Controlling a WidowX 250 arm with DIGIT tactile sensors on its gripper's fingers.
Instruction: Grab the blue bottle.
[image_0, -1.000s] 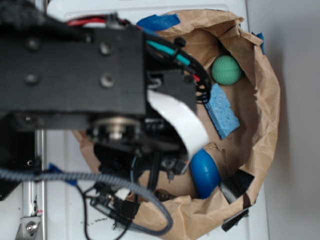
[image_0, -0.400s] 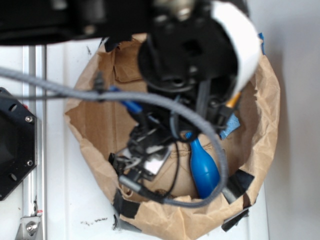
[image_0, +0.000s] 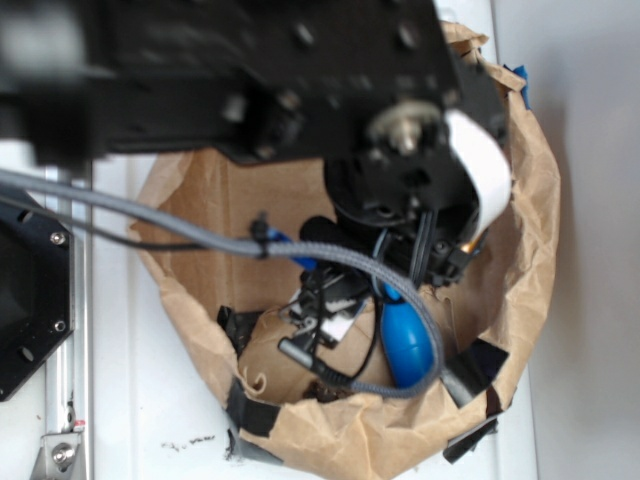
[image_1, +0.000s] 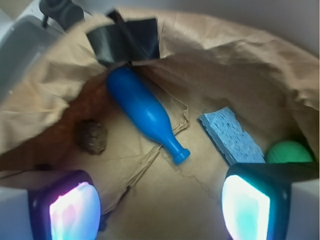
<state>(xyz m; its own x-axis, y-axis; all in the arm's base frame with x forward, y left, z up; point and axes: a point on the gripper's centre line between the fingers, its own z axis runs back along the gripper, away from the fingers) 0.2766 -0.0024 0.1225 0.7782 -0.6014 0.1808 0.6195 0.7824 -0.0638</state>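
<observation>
- Bottle (image_1: 145, 114) lies on its side on the paper bag (image_1: 210, 55) floor, neck pointing toward the sponge (image_1: 231, 136).
- Gripper (image_1: 160, 202) is spread wide and holds nothing, apart from the bottle.
- Green ball (image_1: 288, 151) sits beside the sponge.

A crumpled brown paper bag (image_1: 215, 55) patched with black tape (image_1: 127, 40) holds a light-blue sponge (image_1: 231, 137), a green ball (image_1: 287, 151) far right, and a brown lump (image_1: 91, 136), perhaps a pinecone, left.

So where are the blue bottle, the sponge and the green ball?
blue bottle (image_1: 141, 107): wrist view, middle of its body.
light-blue sponge (image_1: 231, 139): wrist view, its porous top face.
green ball (image_1: 286, 151): wrist view, its visible upper part.
</observation>
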